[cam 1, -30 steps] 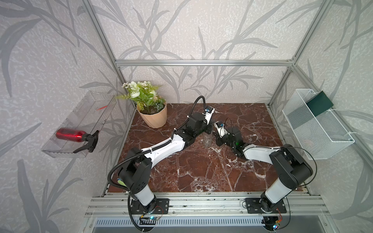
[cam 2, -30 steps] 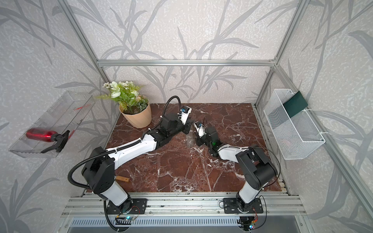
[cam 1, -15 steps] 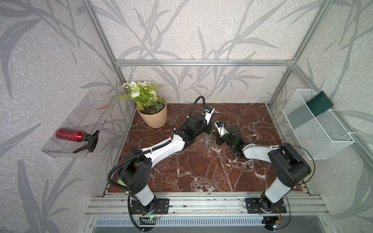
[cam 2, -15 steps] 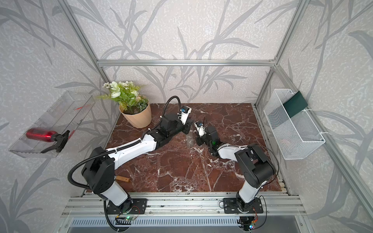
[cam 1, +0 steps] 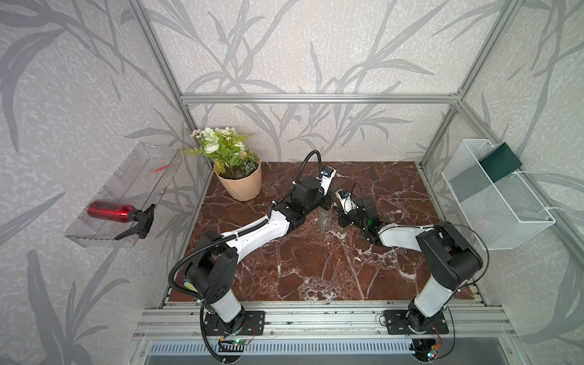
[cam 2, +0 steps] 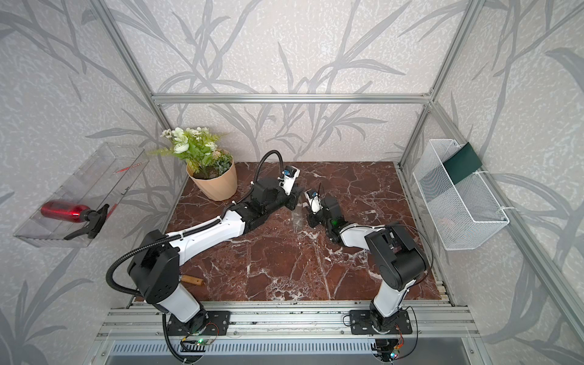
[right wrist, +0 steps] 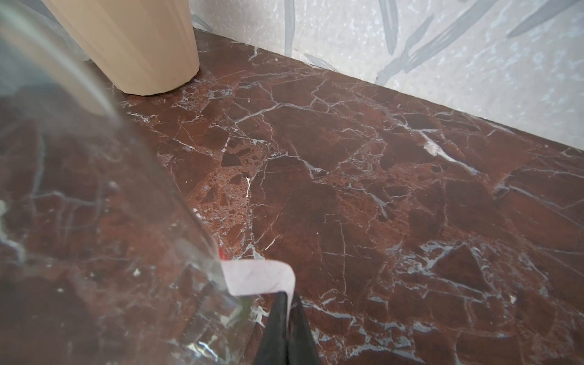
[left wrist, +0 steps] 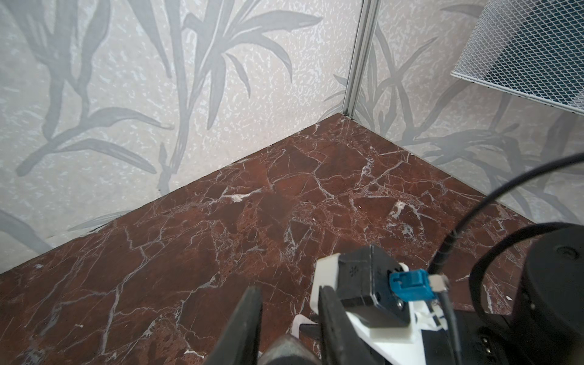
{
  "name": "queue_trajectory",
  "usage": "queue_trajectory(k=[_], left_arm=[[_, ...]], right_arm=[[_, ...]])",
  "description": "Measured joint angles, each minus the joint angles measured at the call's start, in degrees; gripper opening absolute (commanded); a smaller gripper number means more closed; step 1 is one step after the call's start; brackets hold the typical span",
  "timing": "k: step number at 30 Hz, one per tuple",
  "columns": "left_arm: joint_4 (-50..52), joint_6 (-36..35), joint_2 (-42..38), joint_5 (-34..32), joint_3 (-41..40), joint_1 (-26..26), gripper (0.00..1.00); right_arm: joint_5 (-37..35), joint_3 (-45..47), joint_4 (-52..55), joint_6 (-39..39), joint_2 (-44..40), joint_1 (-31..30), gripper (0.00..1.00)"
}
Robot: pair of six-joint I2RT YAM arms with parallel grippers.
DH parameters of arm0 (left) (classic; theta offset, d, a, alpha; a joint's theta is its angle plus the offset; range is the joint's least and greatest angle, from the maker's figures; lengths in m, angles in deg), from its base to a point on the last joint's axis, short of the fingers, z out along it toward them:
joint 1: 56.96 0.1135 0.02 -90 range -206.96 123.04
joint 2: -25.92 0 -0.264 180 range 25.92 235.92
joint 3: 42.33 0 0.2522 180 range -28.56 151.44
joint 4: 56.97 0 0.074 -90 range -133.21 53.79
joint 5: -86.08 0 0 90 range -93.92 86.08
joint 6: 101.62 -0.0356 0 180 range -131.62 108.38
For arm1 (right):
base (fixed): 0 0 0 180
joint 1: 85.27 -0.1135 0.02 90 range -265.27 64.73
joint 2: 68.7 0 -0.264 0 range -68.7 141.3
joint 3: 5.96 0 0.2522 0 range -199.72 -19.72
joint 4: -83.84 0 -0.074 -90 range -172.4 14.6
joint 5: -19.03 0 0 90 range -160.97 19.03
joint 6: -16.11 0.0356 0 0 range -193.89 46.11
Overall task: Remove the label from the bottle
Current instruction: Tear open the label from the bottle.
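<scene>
The right gripper [right wrist: 286,303] is pinched closed on the free end of the label [right wrist: 257,276]. From that pinch the white strip bends over and runs straight to the wall of the clear bottle [right wrist: 94,221], where its other end is stuck. The strip's long axis therefore lies across the upright bottle, pointing from the fingertips toward the glass. In a top view the bottle [cam 1: 325,218] stands between the two grippers and just beside each. The left gripper [left wrist: 287,316] is clamped around the bottle's top, which is blurred in its wrist view. The peel probably calls for the right gripper to pull along the strip, away from the left gripper, while the left holds the bottle steady.
</scene>
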Motion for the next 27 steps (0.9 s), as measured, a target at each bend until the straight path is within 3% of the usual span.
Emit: queue_trajectory(k=[27], left_arm=[[0.0,0.02,0.0,0.02,0.0,0.11,0.0]], right_arm=[[-0.37,-0.9,0.39,0.0,0.09,0.63,0.0]])
